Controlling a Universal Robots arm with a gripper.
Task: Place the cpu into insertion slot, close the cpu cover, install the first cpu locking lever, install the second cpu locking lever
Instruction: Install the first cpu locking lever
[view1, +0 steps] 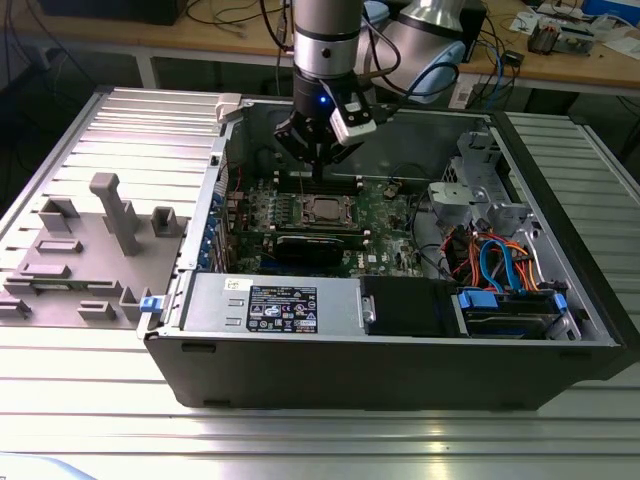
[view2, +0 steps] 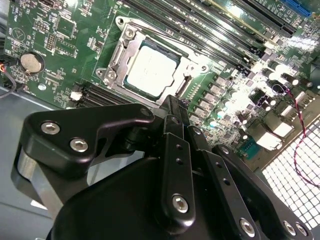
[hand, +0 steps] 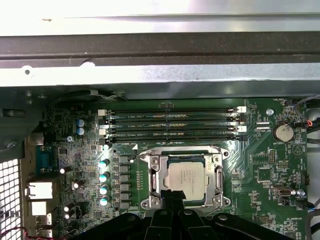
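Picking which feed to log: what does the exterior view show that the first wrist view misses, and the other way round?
The exterior view alone takes in the open computer case, the grey fixture blocks on the exterior view's left, and the drive bay with blue and orange cables. The first wrist view alone makes out the coin battery and the row of capacitors. Both show the cpu seated under the cpu cover, the memory slots, and the gripper beside the socket.

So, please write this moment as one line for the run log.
claw: shut, empty, over socket edge | cpu: seated in slot | cover: closed over cpu | levers: cannot tell
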